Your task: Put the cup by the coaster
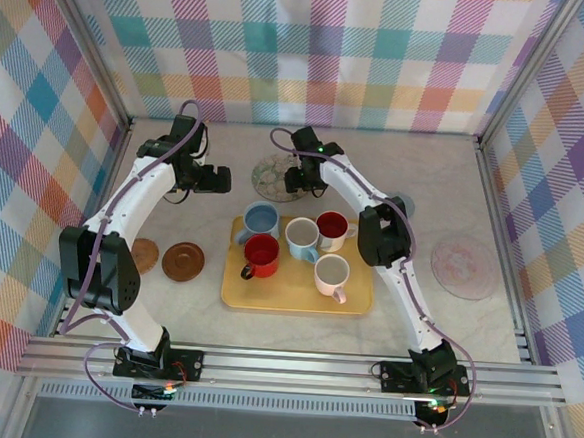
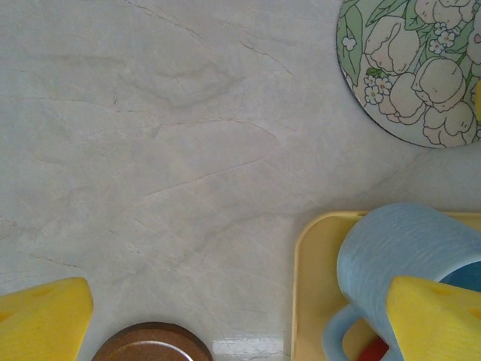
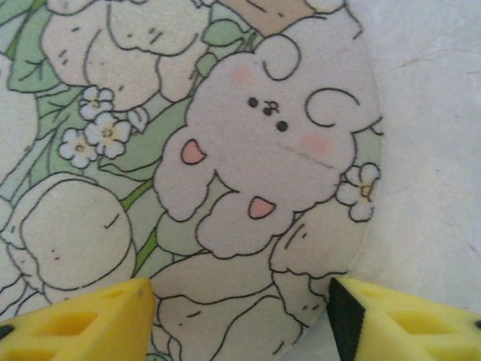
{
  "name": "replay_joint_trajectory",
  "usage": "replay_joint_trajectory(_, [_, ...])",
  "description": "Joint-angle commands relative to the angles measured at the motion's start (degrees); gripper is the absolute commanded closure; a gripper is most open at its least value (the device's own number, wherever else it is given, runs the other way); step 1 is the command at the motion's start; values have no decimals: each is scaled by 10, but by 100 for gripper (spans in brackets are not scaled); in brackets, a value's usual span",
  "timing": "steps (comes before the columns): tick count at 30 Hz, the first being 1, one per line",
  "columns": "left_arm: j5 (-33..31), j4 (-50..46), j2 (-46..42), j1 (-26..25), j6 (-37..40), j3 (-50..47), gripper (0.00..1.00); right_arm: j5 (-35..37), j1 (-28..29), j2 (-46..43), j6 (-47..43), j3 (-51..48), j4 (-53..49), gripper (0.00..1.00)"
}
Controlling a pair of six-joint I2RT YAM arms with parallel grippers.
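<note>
Progress is nil, as far as you can judge: all five cups sit on the yellow tray, none lifted, none beside the floral coaster that lies on the table just beyond the tray's far edge. The whole pick and place is left to you.

Your right gripper hangs directly over the floral coaster's edge, pointing down, its yellow fingers partly spread with nothing between them. Your left gripper is spread wide and empty, reaching in from the left, well above the table. Its fingers are up beyond and to the left of the blue cup at the tray's far-left corner. That cup looks the likeliest pick.
</note>
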Motion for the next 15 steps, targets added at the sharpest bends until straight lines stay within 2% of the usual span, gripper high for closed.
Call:
replay_joint_trajectory(1, [-6,-11,-16,12,10,-8,0,3,3,39,-6,10,-52,42])
replay_joint_trajectory(6, [-3,-13,-9,13,11,-7,0,17,3,45,-4,10,-92,62])
replay_joint_trajectory(15, [1,-14,5,13,14,-2,0,48,3,33,-10,7,-92,100])
